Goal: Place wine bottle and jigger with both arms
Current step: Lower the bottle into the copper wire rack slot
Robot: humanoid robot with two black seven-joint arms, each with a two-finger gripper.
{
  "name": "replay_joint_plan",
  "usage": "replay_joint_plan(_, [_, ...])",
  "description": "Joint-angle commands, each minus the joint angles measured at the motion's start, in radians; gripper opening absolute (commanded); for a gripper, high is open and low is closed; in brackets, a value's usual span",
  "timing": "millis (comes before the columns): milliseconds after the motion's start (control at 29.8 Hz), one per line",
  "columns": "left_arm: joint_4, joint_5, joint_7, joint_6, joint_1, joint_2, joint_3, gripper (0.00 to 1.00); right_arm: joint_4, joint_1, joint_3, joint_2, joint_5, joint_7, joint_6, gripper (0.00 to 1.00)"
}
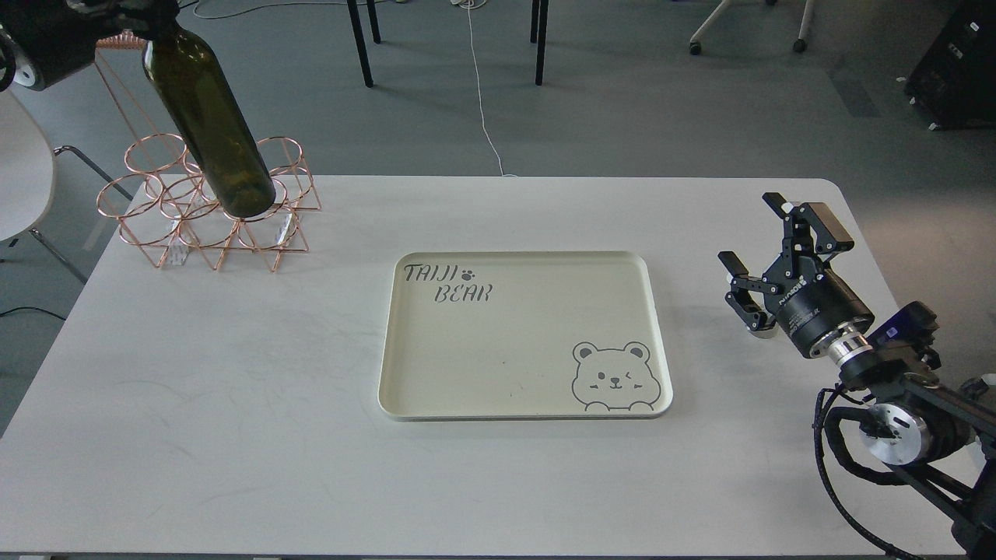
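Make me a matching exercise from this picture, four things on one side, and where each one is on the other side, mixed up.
Things:
1. wine bottle
2. tray
3. copper wire rack
4. right gripper

Places:
A. middle of the table, nothing on it
B. far left corner of the table
C. above the table's right edge, fingers spread
D. tilted, held up by the neck, its base at the rack's rings

Pairs: 1-D, 2-A, 3-B, 4-C

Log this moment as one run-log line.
left tool: out of frame, wine bottle held tilted over copper rack | right tool: open, over jigger | tray: empty
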Motion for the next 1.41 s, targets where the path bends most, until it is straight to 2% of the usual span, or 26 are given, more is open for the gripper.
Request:
replay_joint_plan(0, [0.030,-0.001,0.000,0.018,-0.001,-0.012,0.003,0.05,0.000,0.000,0.001,0.000,0.000,0.000,0.000,0.99])
replay_joint_plan(737, [0.068,-0.004,0.000,0.029,0.007,-0.038,0.021,0.07,0.000,-0.008,0.001,0.002,0.000,0.000,0.000,0.99])
replay_joint_plan(1374, [0.174,-0.010,0.000,0.053,0.013,-0.135,0.067,0.11,0.000,-0.014,0.000,0.005,0.000,0.000,0.000,0.99])
